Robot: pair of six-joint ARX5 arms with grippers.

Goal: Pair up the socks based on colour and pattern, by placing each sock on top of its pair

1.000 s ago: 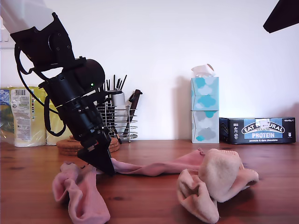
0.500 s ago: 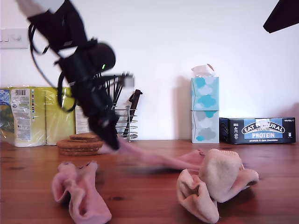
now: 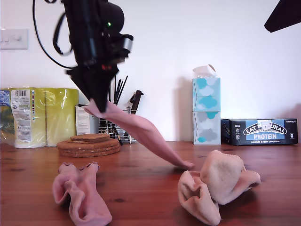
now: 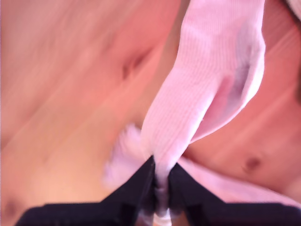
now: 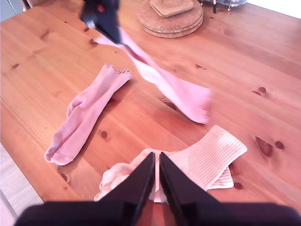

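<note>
My first gripper is raised above the wooden table at the exterior view's left, jaws clamped on one end of a dusty-pink sock that slopes down until its other end meets the tabletop near the cream-peach socks. The other pink sock lies flat at the near left of that view. My second gripper hangs over the cream-peach socks, its jaws almost together and holding nothing.

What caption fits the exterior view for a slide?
My first pincer lifts a pink sock above the wooden table, toe end still touching.
</note>
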